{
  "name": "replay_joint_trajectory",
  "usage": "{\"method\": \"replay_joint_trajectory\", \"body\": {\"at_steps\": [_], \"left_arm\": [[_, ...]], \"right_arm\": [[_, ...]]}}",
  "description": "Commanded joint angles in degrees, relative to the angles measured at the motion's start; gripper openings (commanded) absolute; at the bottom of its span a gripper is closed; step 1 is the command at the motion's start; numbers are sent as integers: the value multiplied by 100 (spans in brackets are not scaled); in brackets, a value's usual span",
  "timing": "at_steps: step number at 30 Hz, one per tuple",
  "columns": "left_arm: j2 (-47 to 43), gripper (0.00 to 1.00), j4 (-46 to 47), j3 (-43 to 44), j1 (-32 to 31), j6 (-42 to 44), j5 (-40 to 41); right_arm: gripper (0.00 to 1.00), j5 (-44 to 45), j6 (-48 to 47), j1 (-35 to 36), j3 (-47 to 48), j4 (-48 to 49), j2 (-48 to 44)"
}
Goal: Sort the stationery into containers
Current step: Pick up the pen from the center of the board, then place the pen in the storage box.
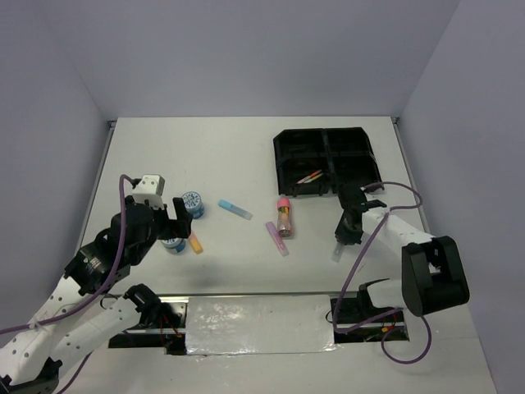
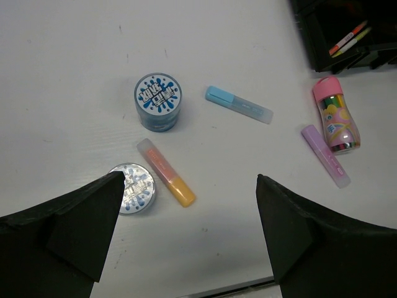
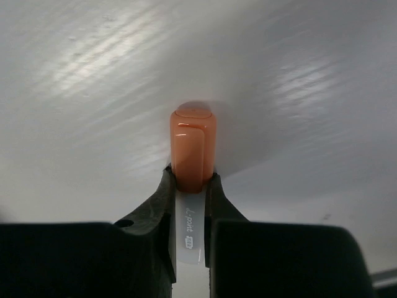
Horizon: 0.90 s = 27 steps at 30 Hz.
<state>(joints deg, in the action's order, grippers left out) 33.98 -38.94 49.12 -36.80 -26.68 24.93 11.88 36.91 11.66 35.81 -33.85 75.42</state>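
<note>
The white desk [image 1: 246, 156] carries a black tray [image 1: 366, 164] at its far right, split into four compartments. Near the tray's front edge, the right claw [image 3: 189, 181] is pinched narrow on an orange-capped marker [image 3: 193, 146], with its fingers gripping the pale barrel just below the cap. The marker is not clear of the desk.

On the left, the left claw [image 2: 189, 179] hangs wide open with nothing in it, above a cluster of stationery. One blue-white tub stands upright, with open desk on every side. A second tub stands nearer the arms, and the left finger hides part of it. A short orange marker [image 2: 166, 172] lies just beside that tub, under the open jaws.

Mid-desk, a pink-capped bottle of coloured pencils lies on its side with a purple marker [image 2: 325, 155] close alongside. A blue marker [image 2: 239, 104] lies apart, between the tubs and the bottle. Two thin pens [image 1: 310, 176] rest in the tray's near-left compartment.
</note>
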Motion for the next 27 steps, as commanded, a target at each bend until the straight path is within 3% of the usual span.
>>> {"method": "replay_joint_trajectory", "body": {"at_steps": [1, 6, 11, 14, 20, 27], "left_arm": [[4, 99, 246, -8, -29, 163, -207], [-5, 99, 282, -26, -29, 180, -269], [-31, 99, 308, -43, -21, 181, -296], [-119, 99, 317, -61, -29, 145, -199], [-163, 99, 264, -61, -21, 49, 47], [161, 99, 185, -17, 120, -4, 232]], "right_arm": [[0, -458, 177, 275, 31, 106, 254], [0, -563, 264, 451, 583, 62, -482], [0, 173, 309, 381, 1489, 185, -1012], [0, 728, 291, 127, 2095, 317, -575], [0, 352, 642, -997, 2808, 1220, 350], [0, 306, 1151, -1481, 3422, 1583, 1149]]}}
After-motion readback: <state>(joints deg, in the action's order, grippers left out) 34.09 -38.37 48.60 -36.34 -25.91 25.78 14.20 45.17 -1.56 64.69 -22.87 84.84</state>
